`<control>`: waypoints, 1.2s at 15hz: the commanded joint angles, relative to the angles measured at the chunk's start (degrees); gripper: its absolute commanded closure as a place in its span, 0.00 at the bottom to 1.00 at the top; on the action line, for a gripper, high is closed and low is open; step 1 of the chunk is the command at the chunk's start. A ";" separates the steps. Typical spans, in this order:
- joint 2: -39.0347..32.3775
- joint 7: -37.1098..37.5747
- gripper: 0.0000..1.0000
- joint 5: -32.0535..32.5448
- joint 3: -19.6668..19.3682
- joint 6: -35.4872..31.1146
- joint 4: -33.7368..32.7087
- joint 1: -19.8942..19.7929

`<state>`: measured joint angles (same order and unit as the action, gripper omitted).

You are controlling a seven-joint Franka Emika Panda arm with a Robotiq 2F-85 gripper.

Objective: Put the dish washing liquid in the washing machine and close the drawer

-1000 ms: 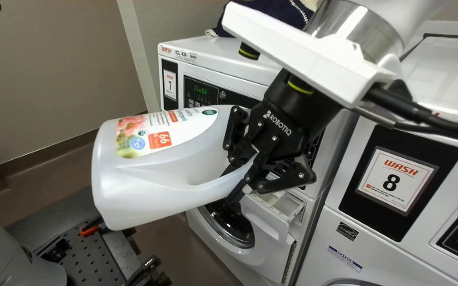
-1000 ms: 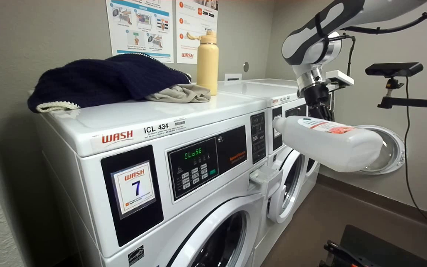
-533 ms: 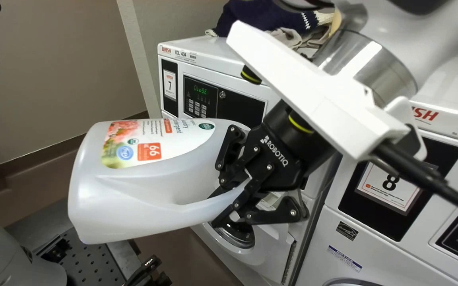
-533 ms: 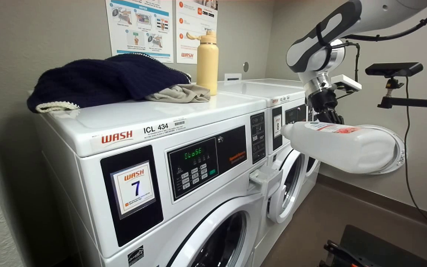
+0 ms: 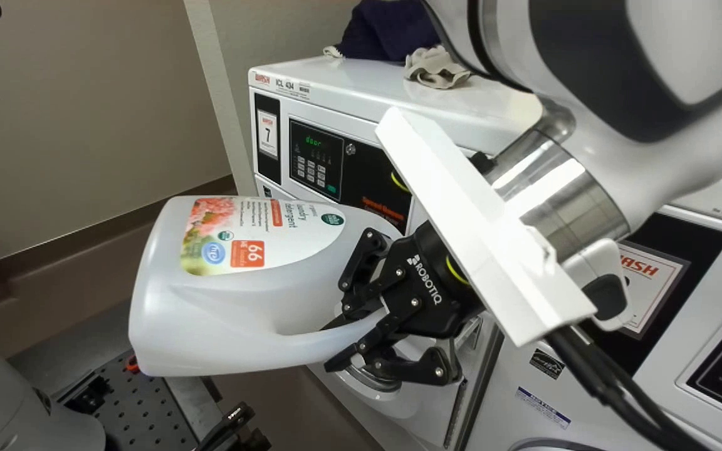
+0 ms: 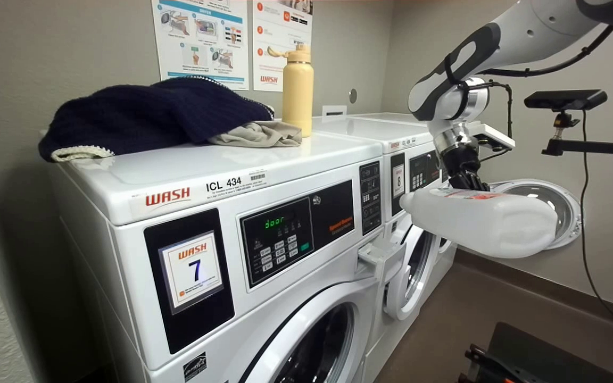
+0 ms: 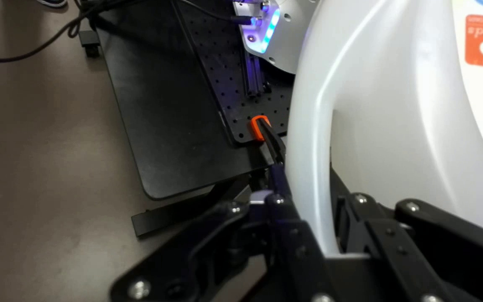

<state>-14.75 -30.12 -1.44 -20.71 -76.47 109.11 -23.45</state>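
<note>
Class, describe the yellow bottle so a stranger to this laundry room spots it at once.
In an exterior view, find the white machine marked 7. On its top, right of the navy cloth, is the yellow bottle. Unlike the slumped beige cloth beside it, it stands upright.

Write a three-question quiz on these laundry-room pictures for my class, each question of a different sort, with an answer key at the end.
1. Fill in the blank: In both exterior views, the green letters on the display of washer 7 spell ____.

2. Multiple choice: Which part of the detergent jug is the tool gripping?
A. the base
B. the handle
C. the label

3. True or false: The dispenser drawer of washer 7 is pulled out.

Key:
1. door
2. B
3. True
</note>
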 commanded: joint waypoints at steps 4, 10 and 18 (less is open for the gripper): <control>-4.00 -1.76 0.90 -7.53 2.04 8.84 -6.01 -3.96; -7.40 -0.80 0.91 -10.53 2.42 14.57 -8.66 -6.44; -9.89 0.38 0.91 -12.38 2.88 16.50 -9.55 -8.19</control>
<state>-24.87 -30.05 -12.30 -18.79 -63.99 101.61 -30.28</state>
